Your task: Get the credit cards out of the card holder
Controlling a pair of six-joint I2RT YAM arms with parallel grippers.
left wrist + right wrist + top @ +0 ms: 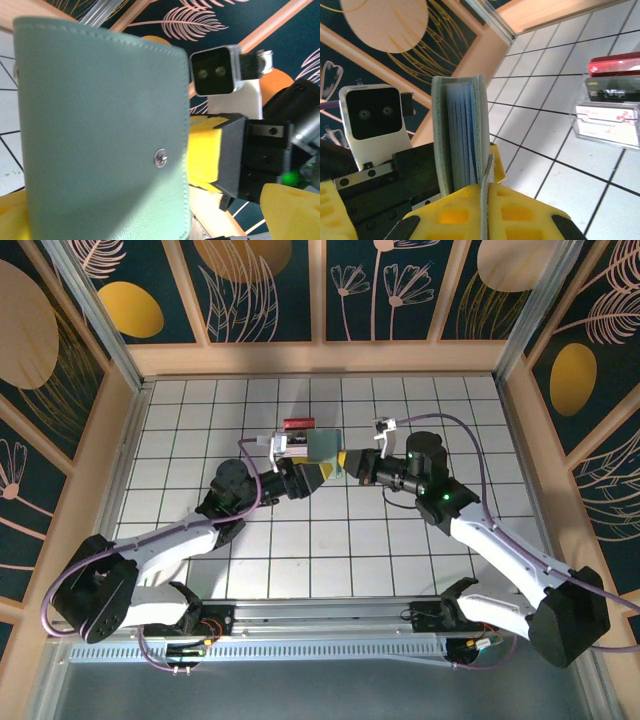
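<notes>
The card holder [322, 447] is a pale green-grey wallet hanging closed above the middle of the table, between the two arms. My right gripper [485, 192] is shut on a thin grey flap at its edge. Seen edge-on, the card holder [460, 130] shows several thin blue and white layers between its leaves; I cannot tell which of these are credit cards. My left gripper [152, 215] is open, its yellow fingers [295, 210] spread wide on either side of the card holder [100, 125], whose snap stud faces the camera. In the top view my left gripper [318, 475] sits just below the wallet and my right gripper [347, 460] at its right edge.
A red-topped block [298, 425] with a clear base stands on the tiles just behind the wallet; in the right wrist view this block [612, 100] holds a black card and a white one. Wooden walls ring the white tiled table [180, 420].
</notes>
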